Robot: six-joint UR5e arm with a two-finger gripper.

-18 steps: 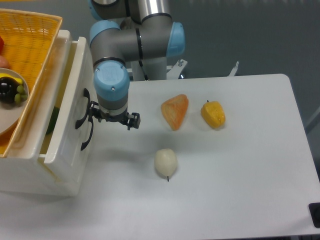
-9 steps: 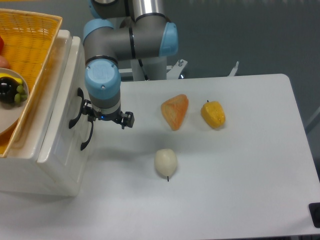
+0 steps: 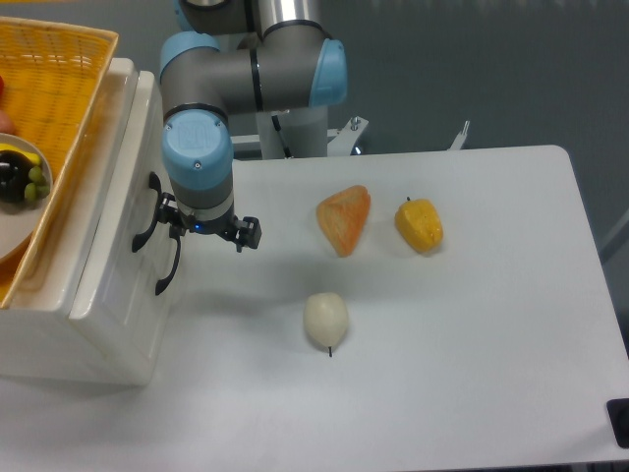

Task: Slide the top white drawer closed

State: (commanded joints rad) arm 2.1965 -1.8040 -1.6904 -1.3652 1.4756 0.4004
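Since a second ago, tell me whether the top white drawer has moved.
Yes. The top white drawer has slid left into the cabinet; judged against the unmoved white pear-shaped fruit, its front panel sits farther away, and the hand followed it.

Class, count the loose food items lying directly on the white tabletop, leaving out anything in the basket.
3. An orange wedge-shaped piece lies mid-table, a yellow piece to its right, and a pale white one nearer the camera. The arm may hide others.

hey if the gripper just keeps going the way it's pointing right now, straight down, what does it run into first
Most likely the white table, right in front of the drawer unit. The gripper hangs beside the top white drawer, close to its black handle, so depth is hard to judge and it could brush that handle first.
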